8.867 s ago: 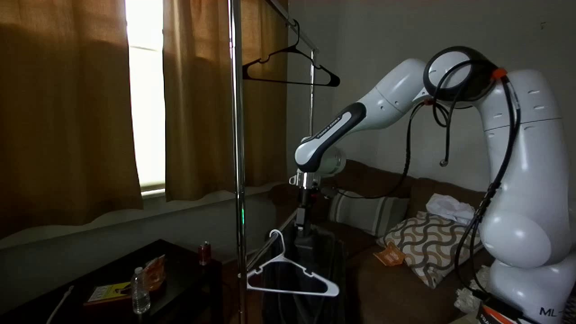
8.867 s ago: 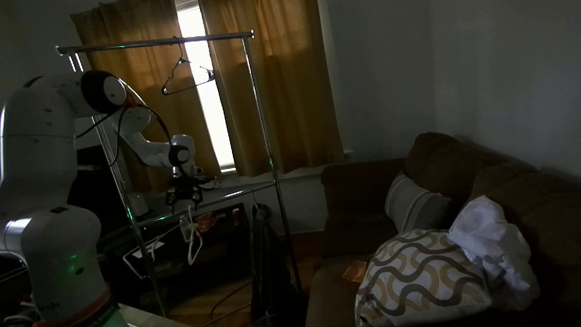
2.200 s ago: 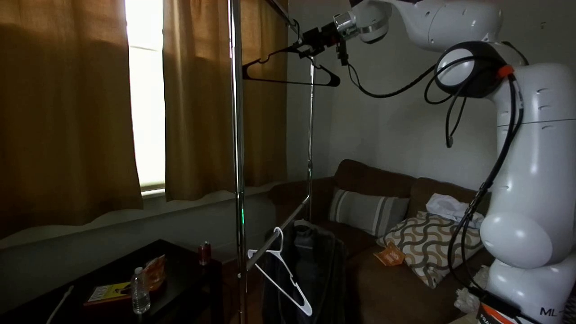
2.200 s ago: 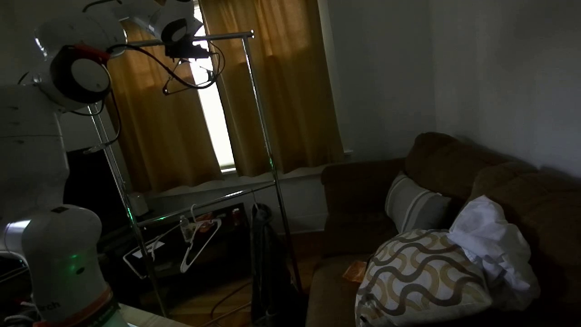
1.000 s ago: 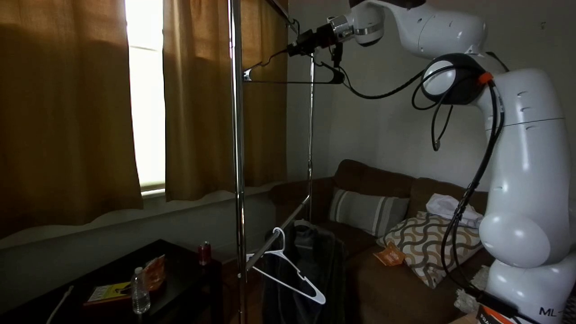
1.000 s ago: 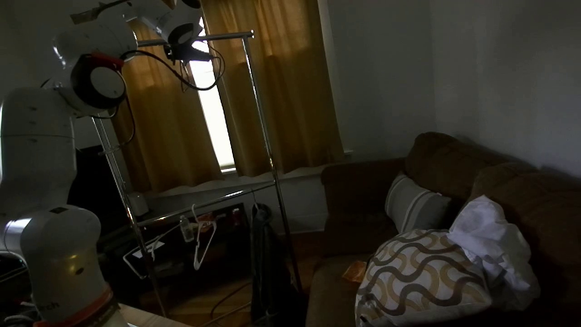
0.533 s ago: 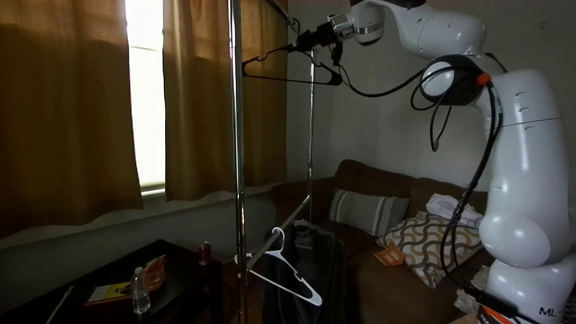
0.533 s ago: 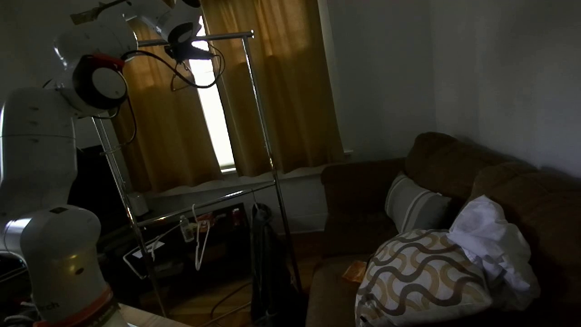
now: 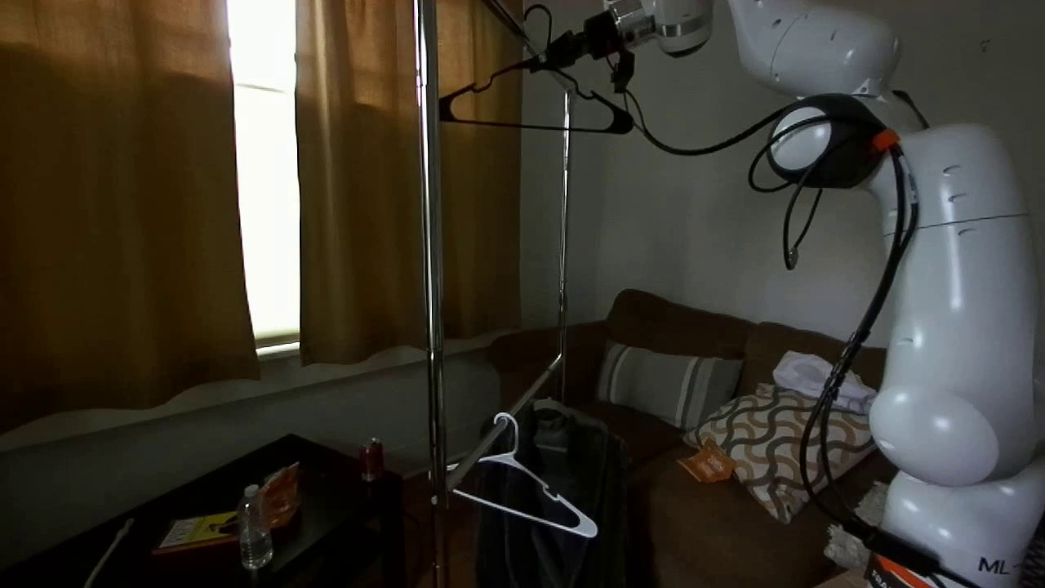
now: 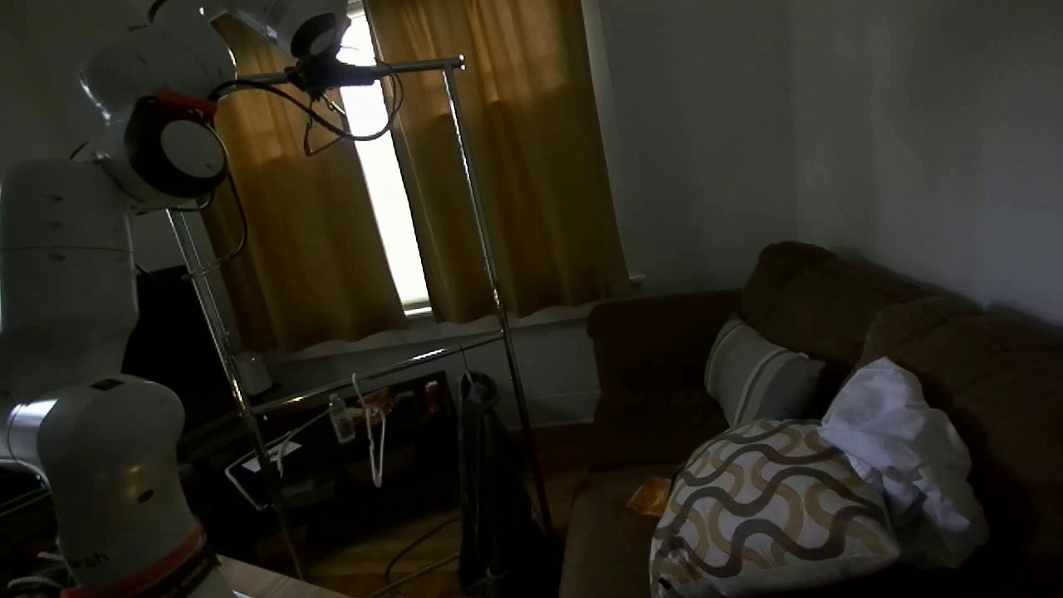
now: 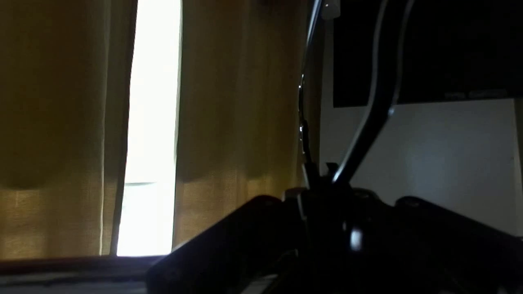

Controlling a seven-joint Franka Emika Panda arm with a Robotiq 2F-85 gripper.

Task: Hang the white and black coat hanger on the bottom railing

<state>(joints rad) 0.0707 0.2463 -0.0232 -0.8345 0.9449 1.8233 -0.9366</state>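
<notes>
On the robot base [image 9: 951, 523]: "ML" [image 9: 993, 566]

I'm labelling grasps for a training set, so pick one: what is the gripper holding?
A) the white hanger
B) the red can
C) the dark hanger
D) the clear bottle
C: in an exterior view the gripper is closed on the dark hanger at the neck under its hook, while the white hanger hangs by its own hook from the lower crossbar.
</notes>
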